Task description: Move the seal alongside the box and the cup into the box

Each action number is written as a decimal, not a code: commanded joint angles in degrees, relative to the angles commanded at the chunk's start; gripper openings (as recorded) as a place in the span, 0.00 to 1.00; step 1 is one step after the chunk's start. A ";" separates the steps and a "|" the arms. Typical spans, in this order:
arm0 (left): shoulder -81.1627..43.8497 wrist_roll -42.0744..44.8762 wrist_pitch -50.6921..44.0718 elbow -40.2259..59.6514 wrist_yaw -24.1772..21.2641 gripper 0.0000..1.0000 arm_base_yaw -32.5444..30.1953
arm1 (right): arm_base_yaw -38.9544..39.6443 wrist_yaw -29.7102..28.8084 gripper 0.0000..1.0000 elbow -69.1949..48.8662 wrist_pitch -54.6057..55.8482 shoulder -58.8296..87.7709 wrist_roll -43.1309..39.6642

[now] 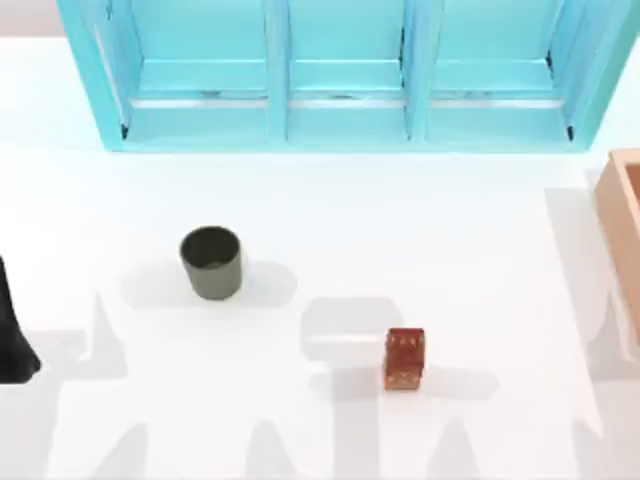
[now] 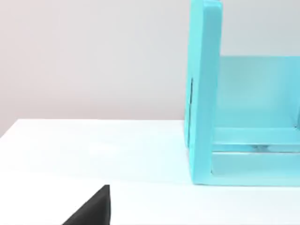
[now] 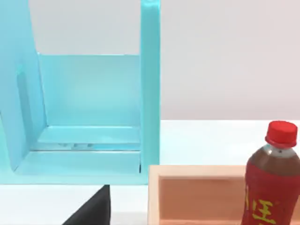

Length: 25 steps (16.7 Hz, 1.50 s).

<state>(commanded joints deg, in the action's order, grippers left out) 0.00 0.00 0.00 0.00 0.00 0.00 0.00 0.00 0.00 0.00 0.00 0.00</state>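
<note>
Two small things are sitting out on the white table: the seal is standing right of centre near the front, well apart from the box poking in at the right edge. Left of it, the cup is standing upright on its own. Behind them, a turquoise shelf cabinet is lining the back. By the box, a red-capped bottle is standing. Left arm is parking at the left edge; can't tell whether either claw is released or clenched.
</note>
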 joint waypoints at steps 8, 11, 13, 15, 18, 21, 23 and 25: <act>0.00 0.00 0.00 0.00 0.00 1.00 0.00 | 6.19 0.09 1.00 -12.26 -8.86 12.56 6.41; 0.00 0.00 0.00 0.00 0.00 1.00 0.00 | 11.94 0.01 1.00 -24.26 -17.72 27.04 12.32; 0.00 0.00 0.00 0.00 0.00 1.00 0.00 | 16.31 -0.04 1.00 -33.11 -24.61 39.19 16.76; 0.00 0.00 0.00 0.00 0.00 1.00 0.00 | 20.84 -0.06 1.00 -42.14 -31.84 52.36 21.35; 0.00 0.00 0.00 0.00 0.00 1.00 0.00 | 27.50 -0.04 1.00 -55.28 -42.49 71.82 28.14; 0.00 0.00 0.00 0.00 0.00 1.00 0.00 | 33.57 0.02 1.00 -67.18 -51.96 88.11 34.34; 0.00 0.00 0.00 0.00 0.00 1.00 0.00 | 37.06 0.06 1.00 -74.20 -57.17 96.54 37.91; 0.00 0.00 0.00 0.00 0.00 1.00 0.00 | 39.95 0.05 1.00 -80.35 -61.30 103.29 40.84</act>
<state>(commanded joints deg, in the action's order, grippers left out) 0.00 0.00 0.00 0.00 0.00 0.00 39.95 0.05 -80.35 -61.30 103.29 40.84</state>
